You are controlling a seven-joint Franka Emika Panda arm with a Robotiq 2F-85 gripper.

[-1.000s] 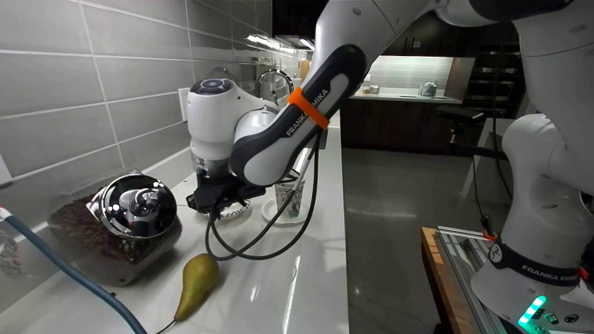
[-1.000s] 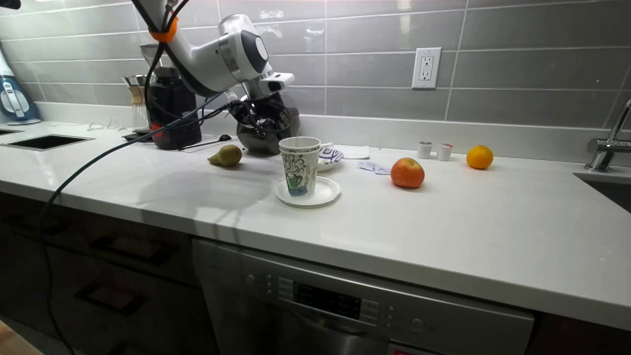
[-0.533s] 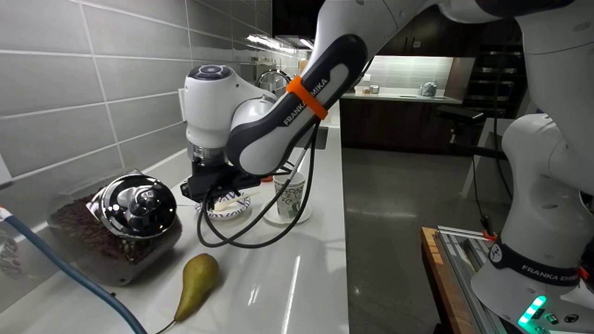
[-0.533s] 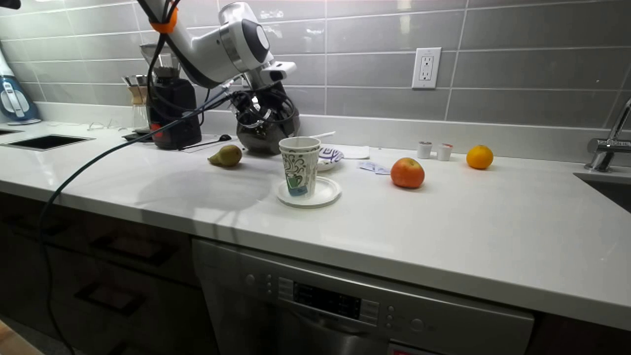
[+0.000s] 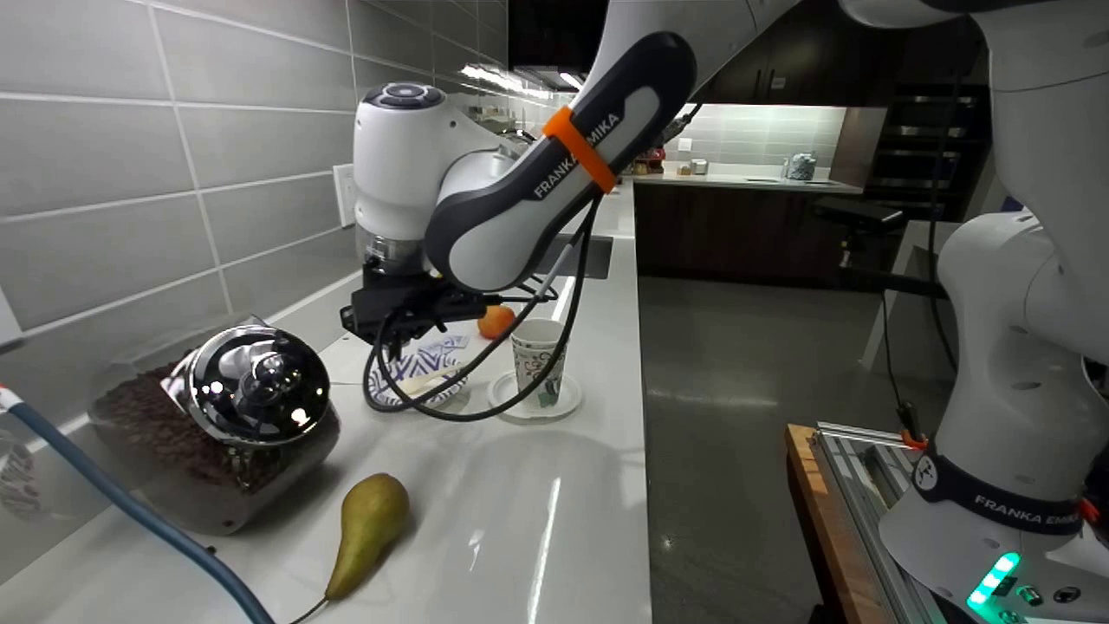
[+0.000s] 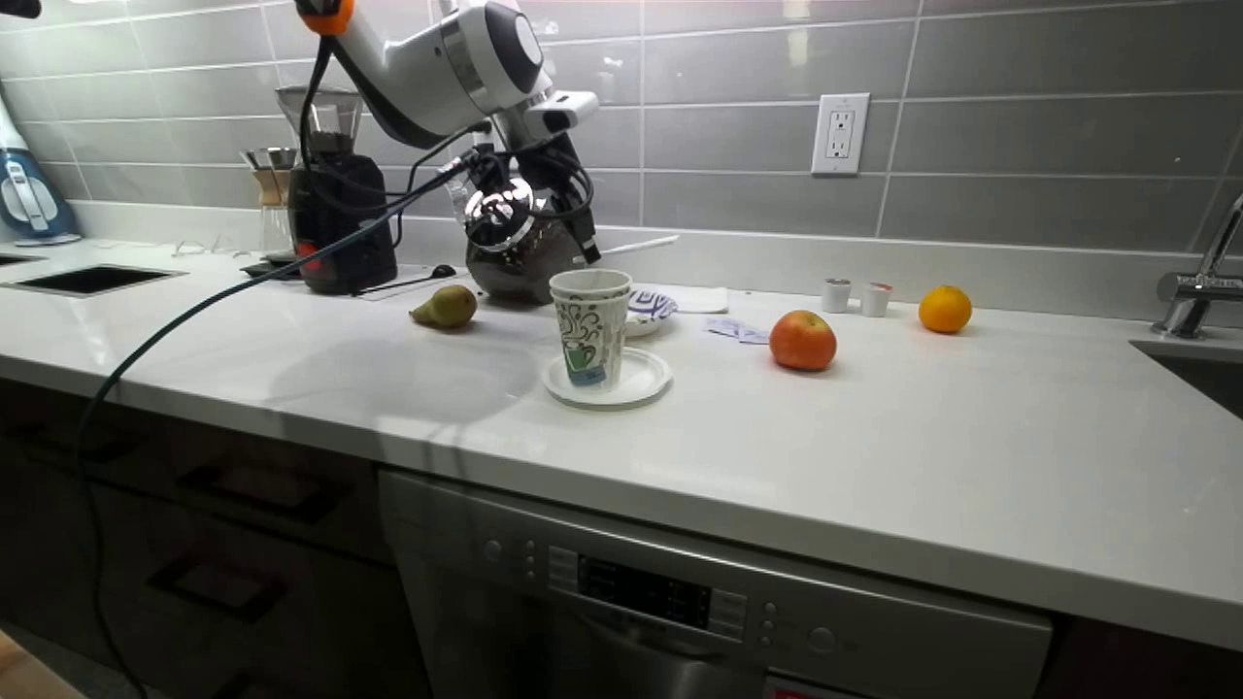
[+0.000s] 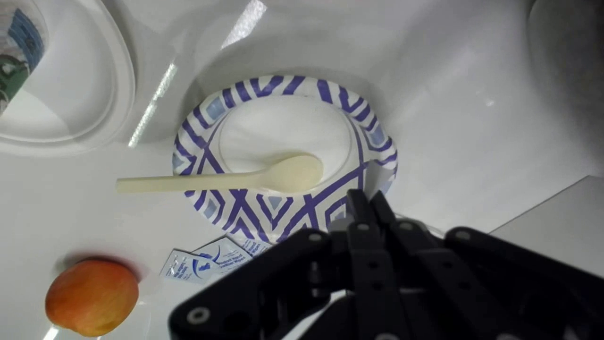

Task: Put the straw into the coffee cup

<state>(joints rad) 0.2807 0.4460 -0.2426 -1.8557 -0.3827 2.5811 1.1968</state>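
The coffee cup is a white tapered paper cup (image 6: 590,340) with dark scrolls and a green mug print. It stands upright on a white plate (image 6: 649,377) and also shows in the other views (image 5: 539,355) (image 7: 19,56). My gripper (image 6: 589,252) is above the counter behind the cup, near the glass jar. Its fingers are closed on a thin white straw (image 6: 643,245), which sticks out sideways, slightly upward. In the wrist view the fingertips (image 7: 368,194) pinch the pale, blurred straw (image 7: 376,177) over the edge of the blue-and-white bowl (image 7: 278,87).
A cream spoon (image 7: 295,174) lies across the bowl. Sachets (image 7: 203,264) and an apple (image 7: 92,297) lie near it. The glass jar with a shiny lid (image 5: 251,390) and a pear (image 5: 368,533) are close by. An orange (image 6: 945,309) and small pods (image 6: 874,300) sit further along.
My gripper has risen with the straw in it, which climbs from behind the cup rim to clearly above it. The bowl and apple have come into fuller view. The cup has not moved.
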